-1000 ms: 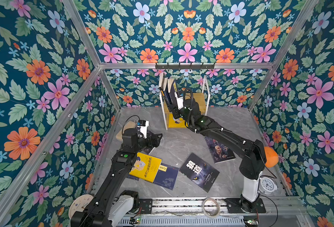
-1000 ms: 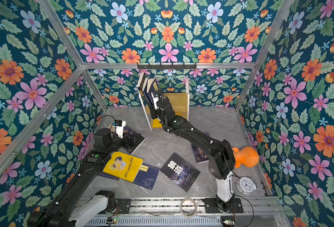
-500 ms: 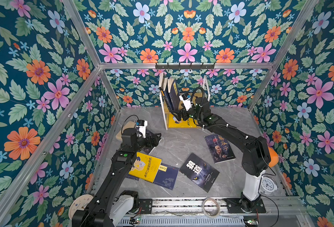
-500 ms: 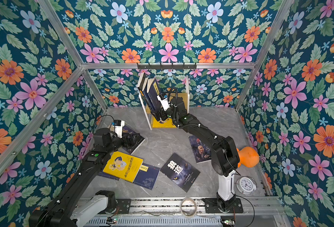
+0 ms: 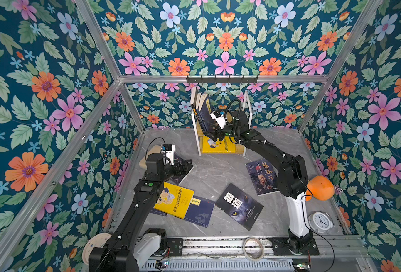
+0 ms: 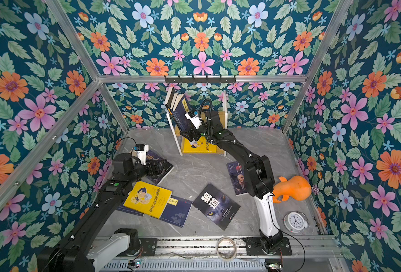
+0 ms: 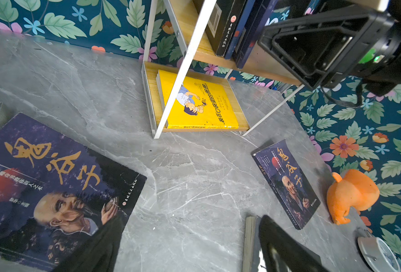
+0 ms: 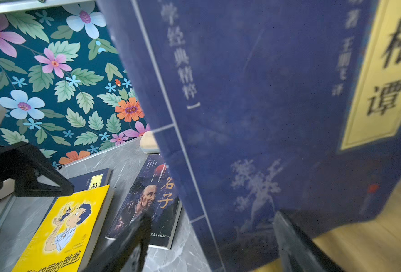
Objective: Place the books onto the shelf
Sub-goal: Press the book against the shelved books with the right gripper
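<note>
Grey marble worktop, floral walls around. Shelf stands at back centre. Its upper tier carries the upright books, all leaning; the lower tier has a yellow book lying flat. Loose on the worktop:
- wolf-eye book with white characters
- old-man book beside the right arm
- second yellow book lying partly over a navy book
- second old-man book under the left pincer, jaws spread wide, contact cannot be told

Right pincer is at the upper tier's front, jaws apart, the nearest leaning navy cover just before it and not clamped. Orange plush and clock near the right wall.
</note>
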Available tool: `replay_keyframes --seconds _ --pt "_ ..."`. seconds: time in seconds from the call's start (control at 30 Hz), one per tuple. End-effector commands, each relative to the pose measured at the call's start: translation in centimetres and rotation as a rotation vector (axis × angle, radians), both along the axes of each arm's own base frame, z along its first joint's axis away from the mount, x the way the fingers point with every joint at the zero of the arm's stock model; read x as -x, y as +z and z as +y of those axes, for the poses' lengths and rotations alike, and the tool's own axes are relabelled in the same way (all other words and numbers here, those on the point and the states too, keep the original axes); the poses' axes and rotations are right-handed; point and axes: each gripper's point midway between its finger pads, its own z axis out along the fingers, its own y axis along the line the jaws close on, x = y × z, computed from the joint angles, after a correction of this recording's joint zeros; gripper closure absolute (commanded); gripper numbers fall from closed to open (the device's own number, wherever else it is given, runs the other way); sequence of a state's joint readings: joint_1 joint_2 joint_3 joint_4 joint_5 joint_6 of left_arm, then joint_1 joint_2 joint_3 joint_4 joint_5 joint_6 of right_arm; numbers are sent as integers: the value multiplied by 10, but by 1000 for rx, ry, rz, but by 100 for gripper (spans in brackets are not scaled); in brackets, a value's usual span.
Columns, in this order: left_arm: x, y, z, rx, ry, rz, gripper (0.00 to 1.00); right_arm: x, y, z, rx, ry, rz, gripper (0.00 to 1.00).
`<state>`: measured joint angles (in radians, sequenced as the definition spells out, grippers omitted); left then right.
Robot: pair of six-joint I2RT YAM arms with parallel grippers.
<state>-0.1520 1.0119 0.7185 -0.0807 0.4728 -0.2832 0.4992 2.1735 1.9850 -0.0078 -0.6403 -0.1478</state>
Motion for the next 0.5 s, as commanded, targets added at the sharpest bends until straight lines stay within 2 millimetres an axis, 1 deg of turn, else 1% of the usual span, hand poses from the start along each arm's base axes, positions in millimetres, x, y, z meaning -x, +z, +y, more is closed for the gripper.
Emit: replay_keyframes --seconds 0.0,0.2,0.33,0.47 --pt "-1 9 -2 4 -14 -36 8 4 -4 1 22 57 8 19" --pt "-2 8 -1 3 -8 -30 8 1 4 0 22 62 -4 20" --pt "-2 8 -2 5 -11 -34 8 -5 -3 -2 54 48 4 24" --pt "-3 8 0 1 -5 -30 8 -6 -1 -2 78 55 -9 25"
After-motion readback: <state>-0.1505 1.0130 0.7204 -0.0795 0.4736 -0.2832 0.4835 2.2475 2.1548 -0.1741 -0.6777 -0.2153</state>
